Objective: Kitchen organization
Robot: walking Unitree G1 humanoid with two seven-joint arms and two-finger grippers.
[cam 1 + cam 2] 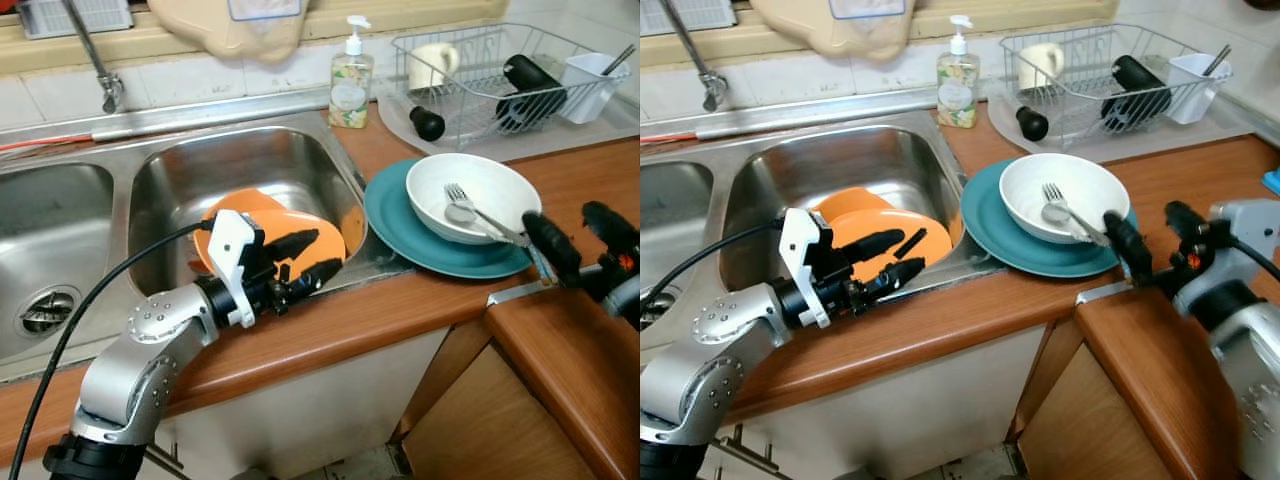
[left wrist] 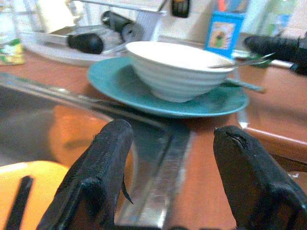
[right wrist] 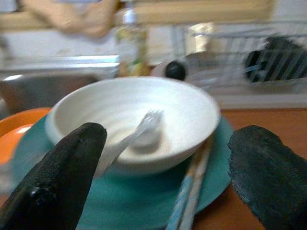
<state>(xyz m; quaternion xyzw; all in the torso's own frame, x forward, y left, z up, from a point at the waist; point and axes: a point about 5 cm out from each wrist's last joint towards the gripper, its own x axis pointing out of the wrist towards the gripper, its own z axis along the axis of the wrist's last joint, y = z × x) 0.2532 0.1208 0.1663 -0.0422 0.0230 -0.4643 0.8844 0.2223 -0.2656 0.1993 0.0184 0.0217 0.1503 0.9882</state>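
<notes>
Two orange plates [image 1: 240, 206] lean in the right basin of the steel sink [image 1: 270, 150]. My left gripper [image 1: 322, 255] hovers open just above them at the basin's front rim, holding nothing. On the wooden counter to the right, a teal plate [image 1: 400, 235] carries a white bowl [image 1: 495, 185] with a fork [image 1: 468, 203] and a spoon inside. My right gripper [image 1: 567, 220] stands open beside the bowl's right side, its fingers [image 3: 57, 177] on either side of the bowl in the right wrist view. A thin utensil [image 3: 194, 187] lies on the teal plate's rim.
A wire dish rack [image 1: 500, 70] with a mug, black bottles and a white cup stands at the back right. A soap bottle [image 1: 351, 80] is behind the sink, and the faucet [image 1: 100, 70] at the back left. A wooden counter [image 1: 570, 360] juts out at front right.
</notes>
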